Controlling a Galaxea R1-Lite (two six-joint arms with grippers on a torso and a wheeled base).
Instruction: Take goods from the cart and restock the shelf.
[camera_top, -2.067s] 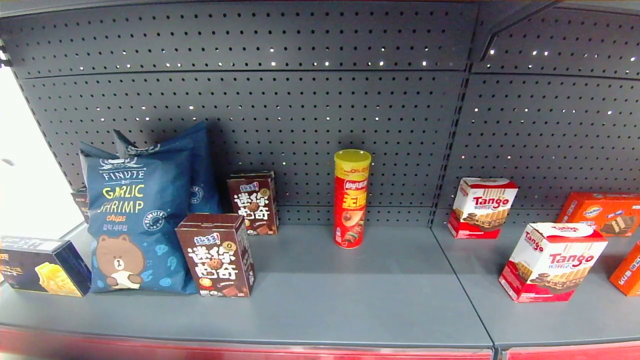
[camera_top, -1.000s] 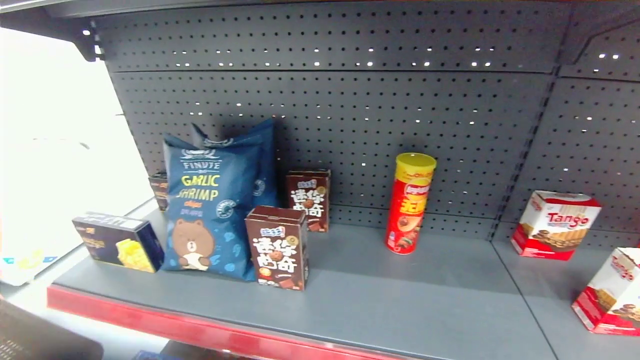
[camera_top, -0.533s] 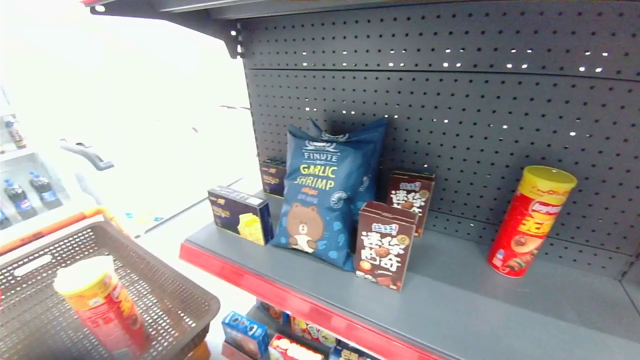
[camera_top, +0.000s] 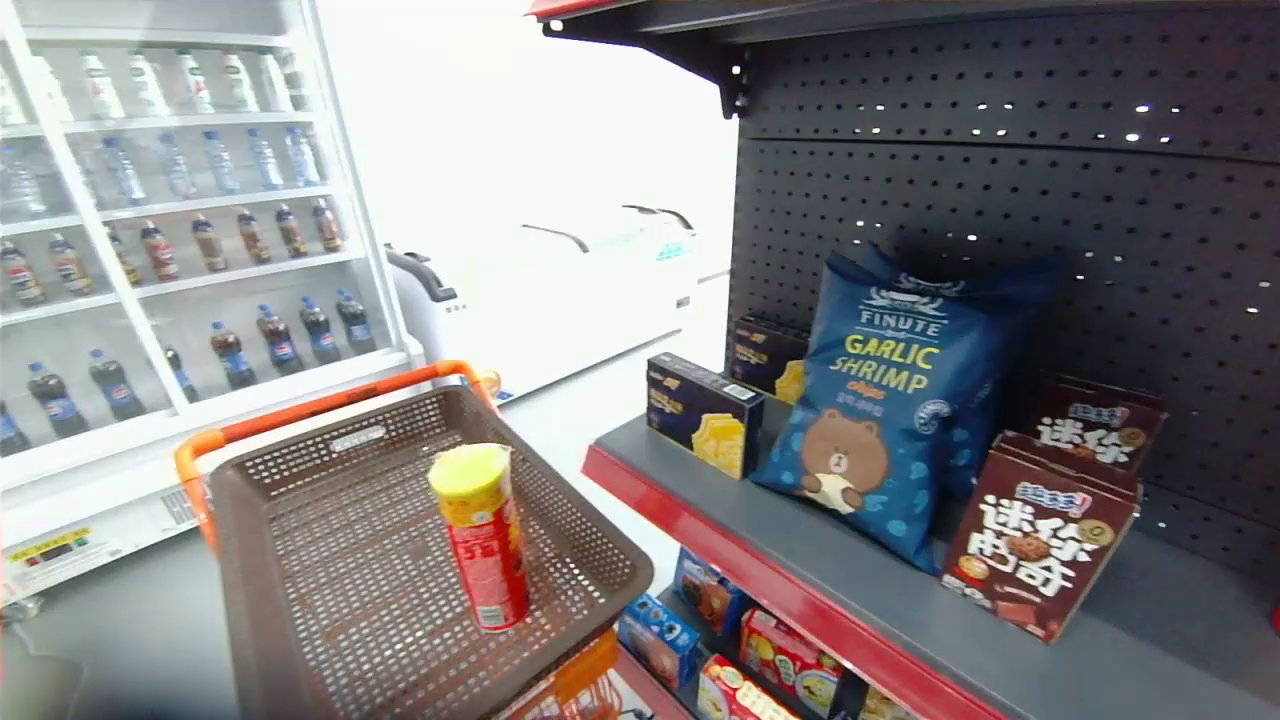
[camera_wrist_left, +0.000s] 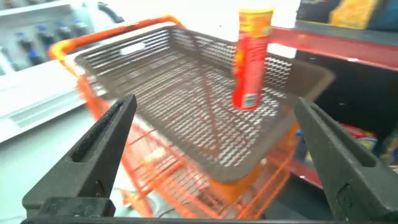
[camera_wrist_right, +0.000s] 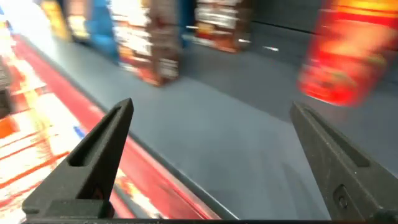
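At your left, the red chip can (camera_top: 481, 535) stands upright in the brown cart basket (camera_top: 300, 470). Your left gripper (camera_wrist_left: 211, 168) faces it, fingers (camera_wrist_left: 102, 146) spread wide. Rightward, your right gripper (camera_wrist_right: 208, 162), fingers also apart, faces the shelf (camera_top: 800, 535) near a second can (camera_wrist_right: 348, 56).

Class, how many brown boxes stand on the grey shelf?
2: one brown box near the shelf front, the other behind it by the pegboard. The blue bag may hide more.
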